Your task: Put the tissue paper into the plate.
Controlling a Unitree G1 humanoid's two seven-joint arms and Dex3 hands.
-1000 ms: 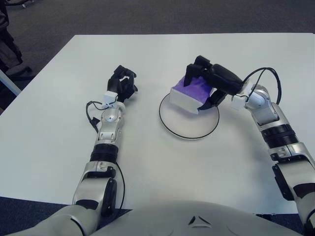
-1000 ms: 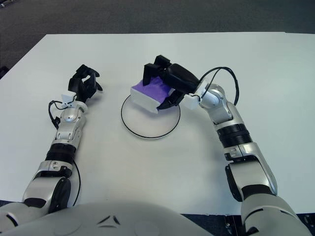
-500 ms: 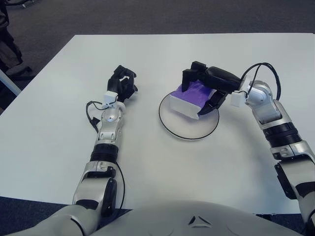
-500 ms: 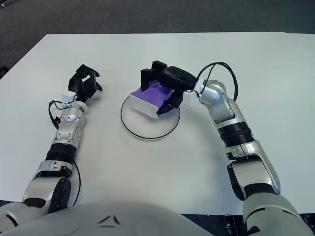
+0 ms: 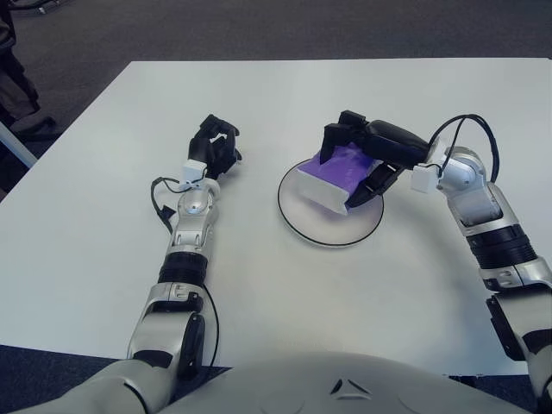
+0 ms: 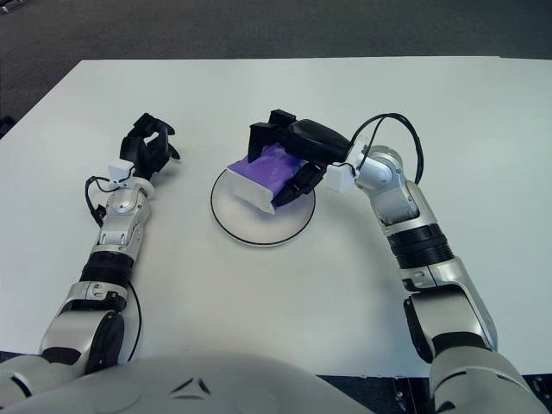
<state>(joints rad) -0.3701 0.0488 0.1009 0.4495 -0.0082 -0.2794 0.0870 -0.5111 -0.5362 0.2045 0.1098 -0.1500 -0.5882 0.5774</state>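
Purple tissue pack [image 5: 335, 171], no legible writing, right robot hand [image 5: 366, 155] gripping

The right arm reaches in from the worktop's near right corner, its forearm angled toward the middle and the wrist bent leftward. A black cable loops over the wrist joint. The right hand [image 5: 366, 155] sits a little right of the worktop's centre, palm down, black fingers [image 5: 336, 135] curled over the top and sides of what it grips, thumb hooked on the near side.

The left arm runs nearly straight from the near edge toward the far edge, on the left half of the worktop, forearm lying low over the surface. The left hand [image 5: 215, 147] rests idle left of centre, its black fingers loosely curled, holding nothing.
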